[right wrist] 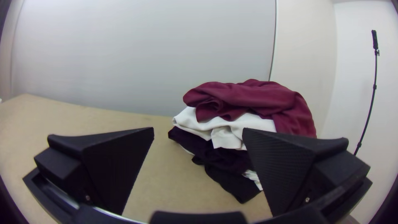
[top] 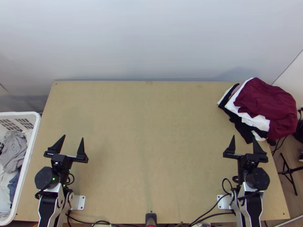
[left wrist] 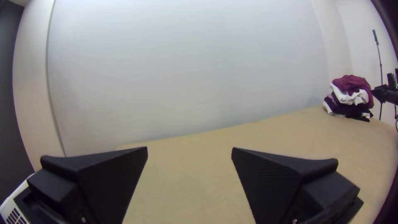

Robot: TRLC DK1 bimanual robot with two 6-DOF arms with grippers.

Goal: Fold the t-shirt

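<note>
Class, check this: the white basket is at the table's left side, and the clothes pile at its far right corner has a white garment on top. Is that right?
Not quite: in the top view, the garment on top of the pile is dark red, not white. The rest stands.

Top view looks down, wrist views across, right nearer the shared clothes pile (top: 267,102).

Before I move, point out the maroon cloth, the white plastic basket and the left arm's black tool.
Maroon cloth (right wrist: 257,98): right wrist view, upper middle.
White plastic basket (top: 35,132): top view, rim near table.
Left tool (top: 73,137): top view, between its fingertips.
</note>
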